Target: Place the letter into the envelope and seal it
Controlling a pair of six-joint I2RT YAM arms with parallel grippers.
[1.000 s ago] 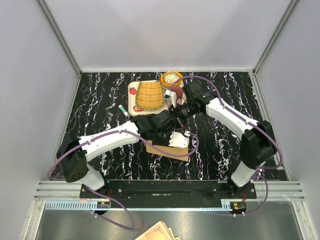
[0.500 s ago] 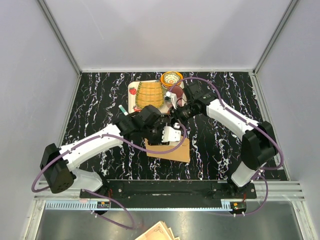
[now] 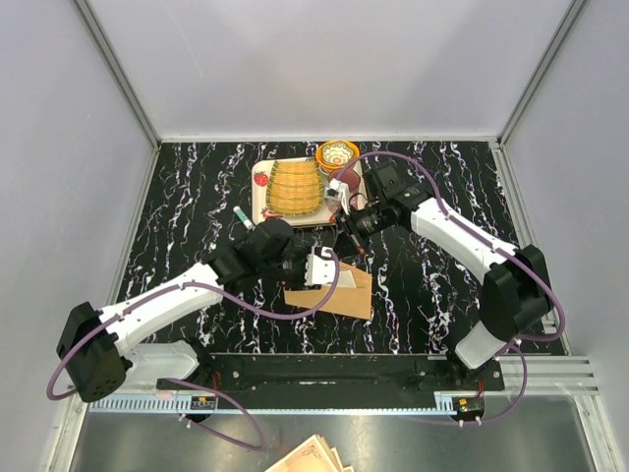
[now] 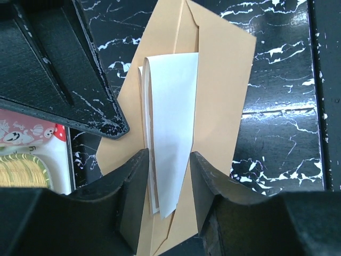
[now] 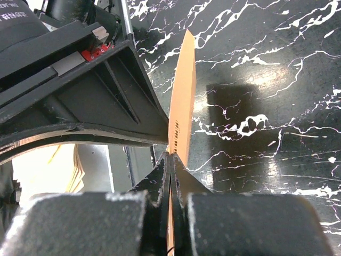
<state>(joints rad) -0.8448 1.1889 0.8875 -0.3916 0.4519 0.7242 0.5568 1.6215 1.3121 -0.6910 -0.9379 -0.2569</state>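
The orange-tan envelope (image 4: 224, 106) is held up above the black marbled table, also seen in the top view (image 3: 346, 295). The pale folded letter (image 4: 173, 122) rests in its open mouth, its near end sticking out between my left fingers. My left gripper (image 4: 169, 156) is open, its fingers either side of the letter and not pinching it; in the top view the left gripper (image 3: 327, 267) sits at the envelope. My right gripper (image 5: 170, 157) is shut on the raised envelope flap (image 5: 184, 90), seen edge-on; the right gripper (image 3: 356, 239) is just behind the envelope.
A white tray (image 3: 259, 182) with a yellow woven basket (image 3: 293, 187) stands behind the grippers. A patterned bowl (image 3: 337, 154) and a dark red object (image 3: 347, 181) are beside it. A small pen (image 3: 243, 217) lies left of the tray.
My left gripper has risen a little and turned, staying at the envelope. The right gripper has stayed shut on the flap.
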